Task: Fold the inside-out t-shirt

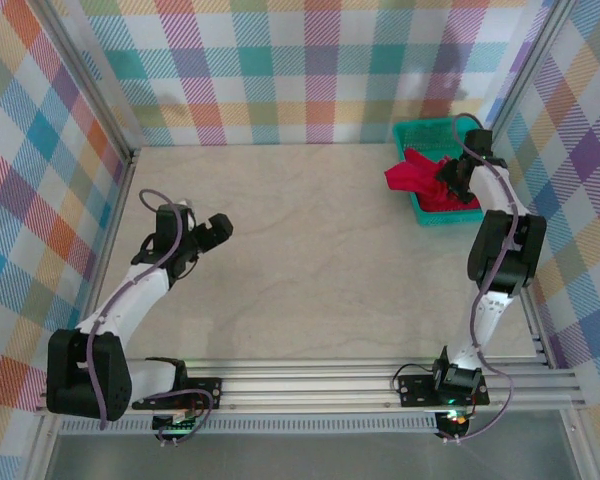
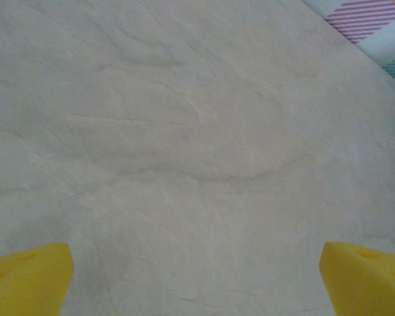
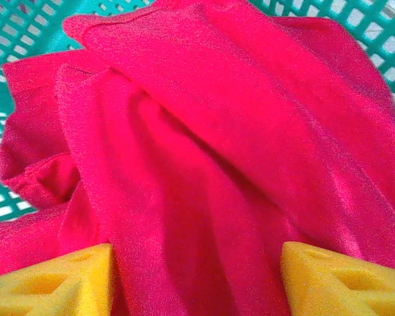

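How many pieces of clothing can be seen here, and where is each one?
1: a red t-shirt, bunched in the teal basket at the far right corner of the table, with part of it spilling over the basket's left rim. Another piece could be hidden beneath it.

"Where is the red t-shirt (image 1: pixel 412 172)?"
"It's all crumpled in a heap in the green basket (image 1: pixel 420 127), at the far right. One bit hangs over the side, I think."

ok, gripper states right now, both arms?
Left gripper: open, empty, over bare table.
Right gripper: fingers either side of the t-shirt in the basket; grip cannot be told.
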Motion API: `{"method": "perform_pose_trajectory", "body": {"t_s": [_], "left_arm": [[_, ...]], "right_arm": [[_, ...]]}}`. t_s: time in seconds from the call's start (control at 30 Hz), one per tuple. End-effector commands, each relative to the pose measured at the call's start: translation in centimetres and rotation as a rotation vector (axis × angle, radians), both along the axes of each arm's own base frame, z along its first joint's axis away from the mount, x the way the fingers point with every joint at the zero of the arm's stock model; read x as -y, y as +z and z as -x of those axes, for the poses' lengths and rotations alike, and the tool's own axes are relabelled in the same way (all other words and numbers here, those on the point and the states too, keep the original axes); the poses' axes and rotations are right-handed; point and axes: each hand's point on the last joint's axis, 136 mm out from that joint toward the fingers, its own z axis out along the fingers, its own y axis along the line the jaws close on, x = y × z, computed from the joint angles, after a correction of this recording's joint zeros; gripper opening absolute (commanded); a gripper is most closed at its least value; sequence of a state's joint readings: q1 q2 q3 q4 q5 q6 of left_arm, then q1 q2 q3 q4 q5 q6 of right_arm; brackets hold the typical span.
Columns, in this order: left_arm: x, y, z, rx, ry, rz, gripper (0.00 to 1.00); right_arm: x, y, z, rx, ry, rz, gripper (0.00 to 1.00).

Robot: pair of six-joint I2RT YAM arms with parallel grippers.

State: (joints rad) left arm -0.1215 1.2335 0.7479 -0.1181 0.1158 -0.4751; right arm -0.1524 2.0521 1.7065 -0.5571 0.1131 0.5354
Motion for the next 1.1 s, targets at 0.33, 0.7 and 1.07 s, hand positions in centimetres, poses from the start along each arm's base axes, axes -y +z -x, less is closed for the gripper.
{"method": "perform_pose_trajectory", "body": {"t_s": [0.33,0.7,1.07], "left_arm": [[2.7,0.4,-0.4,0.006,-0.080,0.093,0.92],[2.5,7.3,1.2,0.137,-0.082,0.105,0.92],[1.5,14.3,2.5,0.212,-0.056,0.084,0.92]], "right_arm": [[-1.5,8.4,-0.1,0.147,0.048,-0.028,0.00],[-11.3,29.2,4.0,0.572,0.268,0.006,0.00],[-29.7,46.6,13.4,0.966,0.869,-0.096,0.00]]}}
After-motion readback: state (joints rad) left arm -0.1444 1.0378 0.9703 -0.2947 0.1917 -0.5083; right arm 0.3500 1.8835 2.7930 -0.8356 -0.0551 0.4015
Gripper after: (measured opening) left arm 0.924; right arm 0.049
